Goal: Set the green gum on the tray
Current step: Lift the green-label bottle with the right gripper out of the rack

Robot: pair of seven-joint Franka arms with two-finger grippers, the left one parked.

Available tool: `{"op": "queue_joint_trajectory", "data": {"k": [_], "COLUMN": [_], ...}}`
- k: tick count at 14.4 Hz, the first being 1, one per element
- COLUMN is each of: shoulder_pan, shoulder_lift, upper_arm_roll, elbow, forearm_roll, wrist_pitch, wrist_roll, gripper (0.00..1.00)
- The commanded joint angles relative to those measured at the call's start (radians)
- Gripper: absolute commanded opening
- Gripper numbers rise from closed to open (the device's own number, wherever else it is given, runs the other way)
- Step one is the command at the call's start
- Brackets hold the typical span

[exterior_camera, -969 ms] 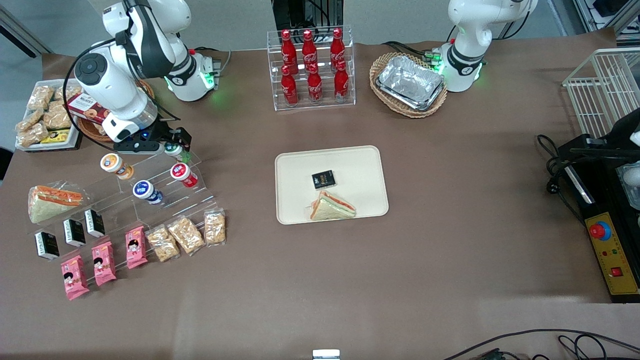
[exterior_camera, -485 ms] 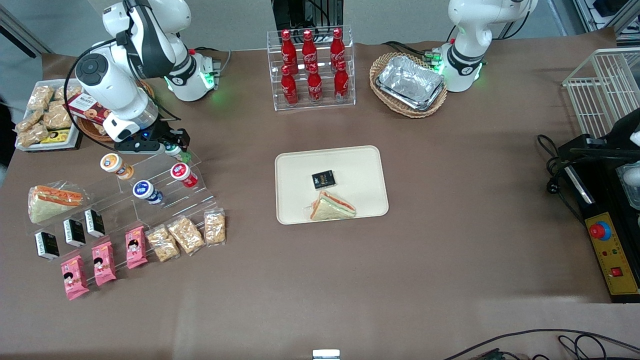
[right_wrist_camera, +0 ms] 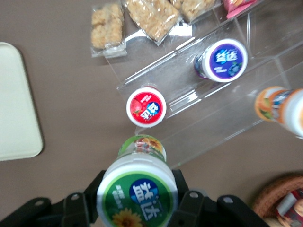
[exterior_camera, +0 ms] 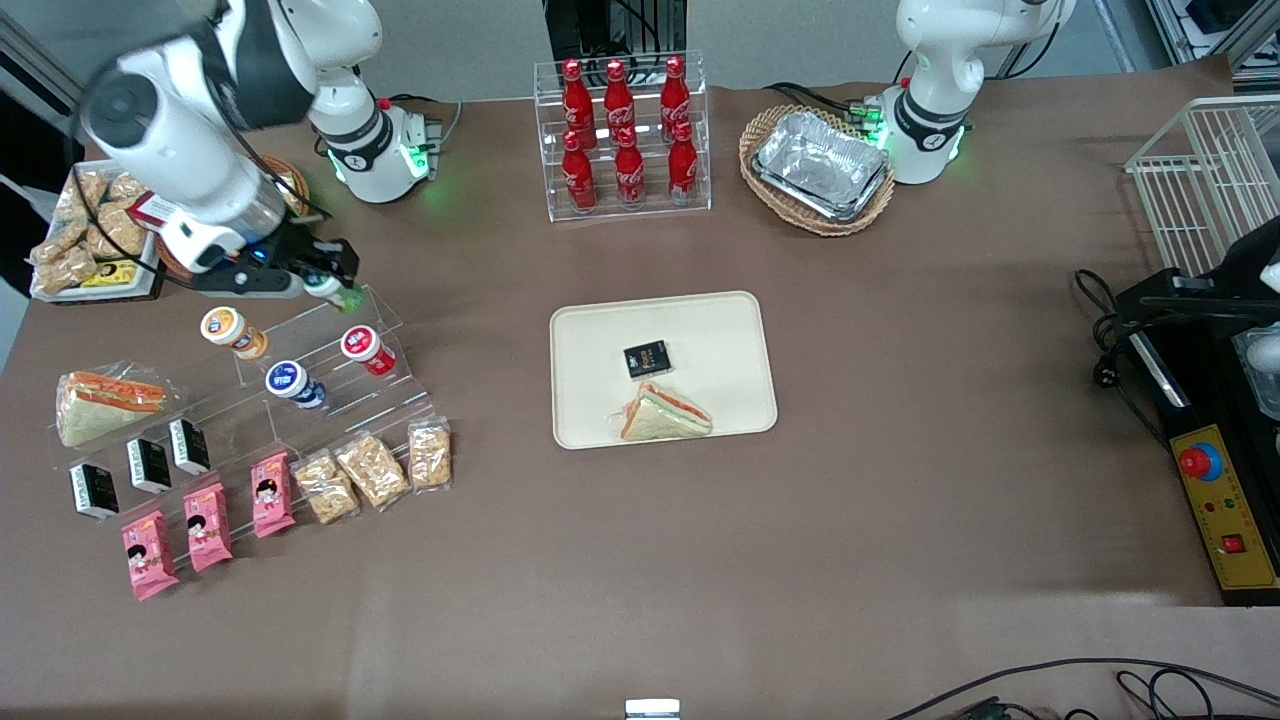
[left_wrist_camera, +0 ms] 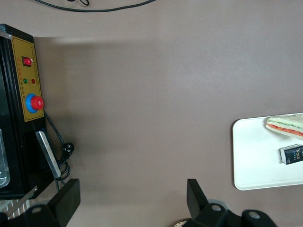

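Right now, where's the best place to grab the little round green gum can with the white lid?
Grab the small round green gum can by the sides of its white lid, coming down from above with one finger on each side. It stands upright, so its curved sides are free to pinch. The gripper holds it that way, above the top step of the clear plastic stand.

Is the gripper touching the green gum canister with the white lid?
Touching. The right wrist view shows the gripper with a finger pressed against each side of the green gum canister, above the clear acrylic display steps.

Green gum (right_wrist_camera: pixel 137 195) in gripper (right_wrist_camera: pixel 137 208), tray (exterior_camera: pixel 715 330) apart
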Motion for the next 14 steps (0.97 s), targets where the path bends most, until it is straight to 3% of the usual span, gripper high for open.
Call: {"op": "queue_joint_trajectory", "data": {"k": [1, 3, 6, 10, 14], "shoulder_pan": [0.006, 0.009, 0.072, 0.233, 0.394], "shoulder_lift": [0.075, 0.115, 0.144, 0.198, 0.260], "upper_arm_roll": [-0.002, -0.001, -0.002, -0.002, -0.002], "elbow": [0.260, 0.371, 0.431, 0.482, 0.494], "forearm_roll": [0.015, 0.020, 0.037, 0.049, 0.078], "wrist_pitch": [-0.269, -0.367, -0.392, -0.379, -0.250], "wrist_roll": [0.006, 0.012, 0.105, 0.386, 0.682], "gripper": [0.60, 0.60, 0.61, 0.60, 0.60]}}
